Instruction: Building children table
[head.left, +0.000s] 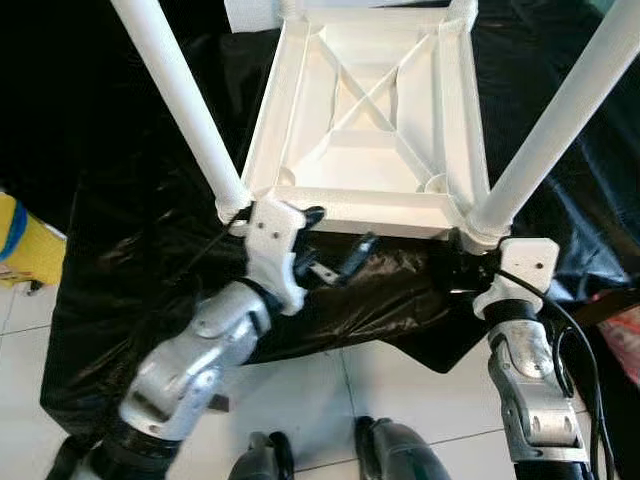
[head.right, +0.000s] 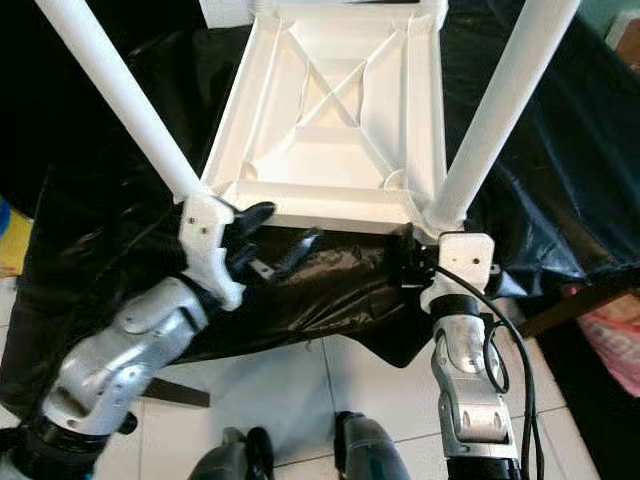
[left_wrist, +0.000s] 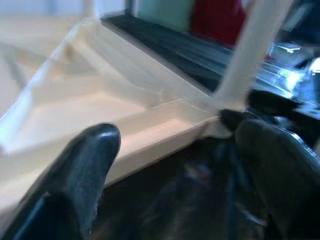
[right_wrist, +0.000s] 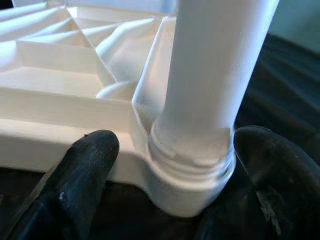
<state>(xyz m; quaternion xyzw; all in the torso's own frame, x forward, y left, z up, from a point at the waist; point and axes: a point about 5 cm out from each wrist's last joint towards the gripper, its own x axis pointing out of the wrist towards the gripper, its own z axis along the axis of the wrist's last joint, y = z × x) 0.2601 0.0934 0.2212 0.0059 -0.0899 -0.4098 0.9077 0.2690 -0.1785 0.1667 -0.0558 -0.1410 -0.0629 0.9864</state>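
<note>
A white plastic children's table (head.left: 360, 110) lies upside down on black sheeting, its ribbed underside facing up. Its white legs point upward, with the near left leg (head.left: 185, 110) and the near right leg (head.left: 560, 120) closest to me. My left gripper (head.left: 335, 238) is open just in front of the table's near edge, beside the left leg's corner, with nothing between its fingers (left_wrist: 95, 150). My right gripper (right_wrist: 180, 145) is open at the near right corner. Its fingers (right_wrist: 95, 150) straddle the threaded base of the right leg (right_wrist: 210, 75) where it enters the corner socket.
The black plastic sheet (head.left: 130, 230) covers the support under the table and hangs toward the white tiled floor (head.left: 400, 390). A yellow object (head.left: 25, 245) sits at far left and a pink bag (head.left: 622, 330) at far right. My feet (head.left: 400, 450) stand close to the sheet.
</note>
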